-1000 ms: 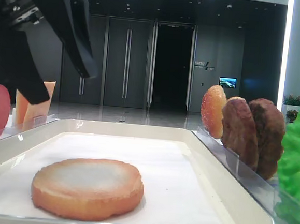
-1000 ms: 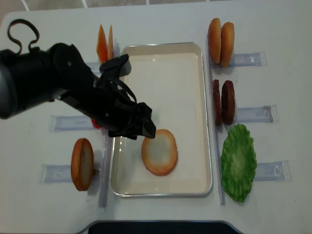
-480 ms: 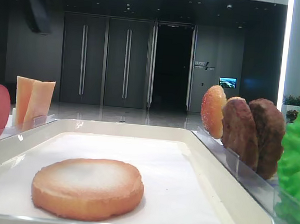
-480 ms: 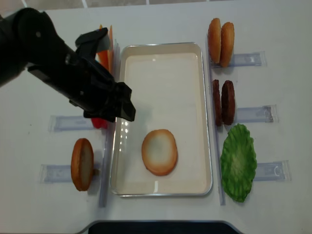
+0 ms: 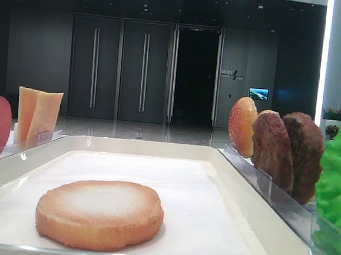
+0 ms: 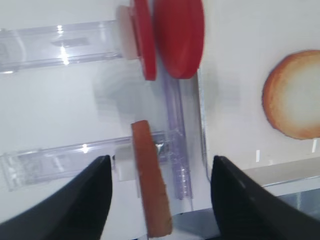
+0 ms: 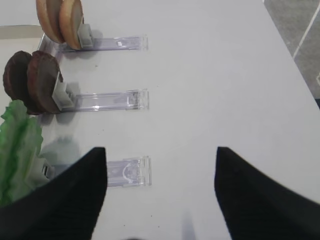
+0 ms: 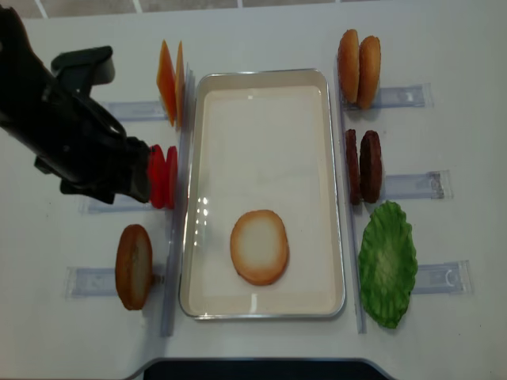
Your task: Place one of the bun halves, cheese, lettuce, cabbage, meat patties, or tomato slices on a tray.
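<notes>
A bun half (image 8: 259, 246) is lying flat, cut face up, on the tray (image 8: 261, 87), toward the near end and roughly midway between the long rims; nothing is touching it. In the low exterior view the same bun half (image 5: 99, 213) is sitting alone on the tray's white liner.

Left of the tray, two tomato slices (image 8: 163, 176) are standing on edge in a clear holder, with cheese slices (image 8: 170, 81) upright farther back and another bun half (image 8: 133, 266) upright nearer the front.

Right of the tray, two buns (image 8: 358, 57), two meat patties (image 8: 363, 165) and a lettuce leaf (image 8: 387, 263) are resting along their holders.

The left gripper (image 6: 157, 195) is hovering over the left racks, fingers spread wide and holding nothing, just beside the tomato slices.

The right gripper (image 7: 160, 195) is hanging over bare table near the lettuce holder, fingers apart and apparently empty, though only the finger edges are showing.
</notes>
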